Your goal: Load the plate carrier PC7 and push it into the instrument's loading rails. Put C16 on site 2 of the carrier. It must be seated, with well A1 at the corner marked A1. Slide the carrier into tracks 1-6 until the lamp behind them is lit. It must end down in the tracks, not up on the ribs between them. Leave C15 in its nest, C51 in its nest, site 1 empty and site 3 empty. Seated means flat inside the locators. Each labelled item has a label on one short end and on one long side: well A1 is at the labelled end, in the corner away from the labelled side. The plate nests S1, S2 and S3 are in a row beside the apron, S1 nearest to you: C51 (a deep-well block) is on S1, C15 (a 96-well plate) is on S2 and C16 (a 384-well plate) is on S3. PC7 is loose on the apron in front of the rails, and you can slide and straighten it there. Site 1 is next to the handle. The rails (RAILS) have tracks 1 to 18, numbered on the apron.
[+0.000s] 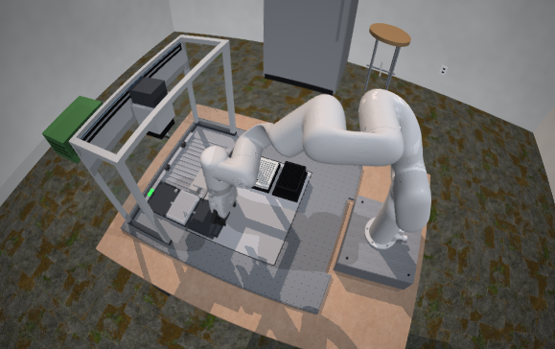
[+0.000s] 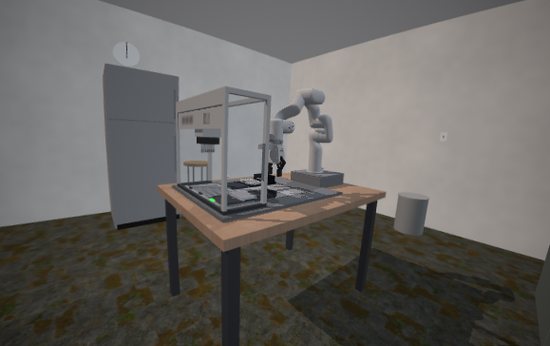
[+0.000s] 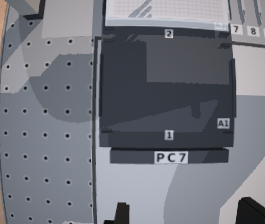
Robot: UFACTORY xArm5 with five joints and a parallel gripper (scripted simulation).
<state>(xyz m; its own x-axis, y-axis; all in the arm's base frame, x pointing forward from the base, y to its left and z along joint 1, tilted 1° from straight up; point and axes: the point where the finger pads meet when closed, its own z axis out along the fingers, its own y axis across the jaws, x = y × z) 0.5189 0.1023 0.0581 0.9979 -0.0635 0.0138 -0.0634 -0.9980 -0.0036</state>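
Observation:
The carrier PC7 (image 3: 171, 157) lies with its labelled handle toward me and its far end in under the instrument frame. Site 1 (image 3: 165, 83) is bare and dark, with an A1 mark at its right corner. A green lamp (image 1: 150, 193) glows behind the carrier's far end. My gripper is open and empty, hovering over the apron just short of the handle. I cannot tell whether the carrier is down in the tracks.
C15 (image 1: 266, 174) and the black block C51 (image 1: 289, 180) sit in their nests beside the apron. The ribbed rails (image 1: 185, 163) run under the white frame (image 1: 150, 120). Track numbers 7, 8 and 9 (image 3: 252, 30) lie right of the carrier.

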